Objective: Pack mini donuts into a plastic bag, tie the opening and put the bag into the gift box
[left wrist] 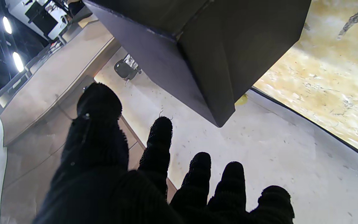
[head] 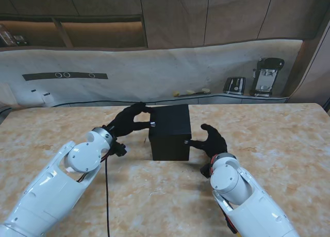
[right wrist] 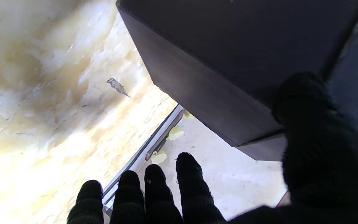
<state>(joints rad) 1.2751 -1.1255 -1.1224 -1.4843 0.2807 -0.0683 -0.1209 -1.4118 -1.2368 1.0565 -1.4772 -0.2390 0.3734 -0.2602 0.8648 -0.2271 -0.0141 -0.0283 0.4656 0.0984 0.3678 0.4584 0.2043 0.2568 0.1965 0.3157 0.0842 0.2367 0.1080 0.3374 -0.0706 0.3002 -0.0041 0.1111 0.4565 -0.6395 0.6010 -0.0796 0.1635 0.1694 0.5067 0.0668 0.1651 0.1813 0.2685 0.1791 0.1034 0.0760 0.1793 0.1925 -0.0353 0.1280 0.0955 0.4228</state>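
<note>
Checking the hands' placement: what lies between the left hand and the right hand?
The black gift box lies between left hand and right hand, clearest in the stand view.

From my stand camera the gift box (head: 170, 132) shows only its closed top and near side, so I cannot see inside it, and its far side is hidden. The left hand (head: 130, 121) covers the box's upper left corner. In both wrist views the box runs off the frame edge. The right hand (head: 211, 142) has its thumb against the box's right face, though contact is hard to confirm. A few pale yellow bits (head: 191, 92) lie on the covered ledge beyond the table; they are too small to identify, perhaps scraps. The devices (head: 267, 77) far right are indistinct.
</note>
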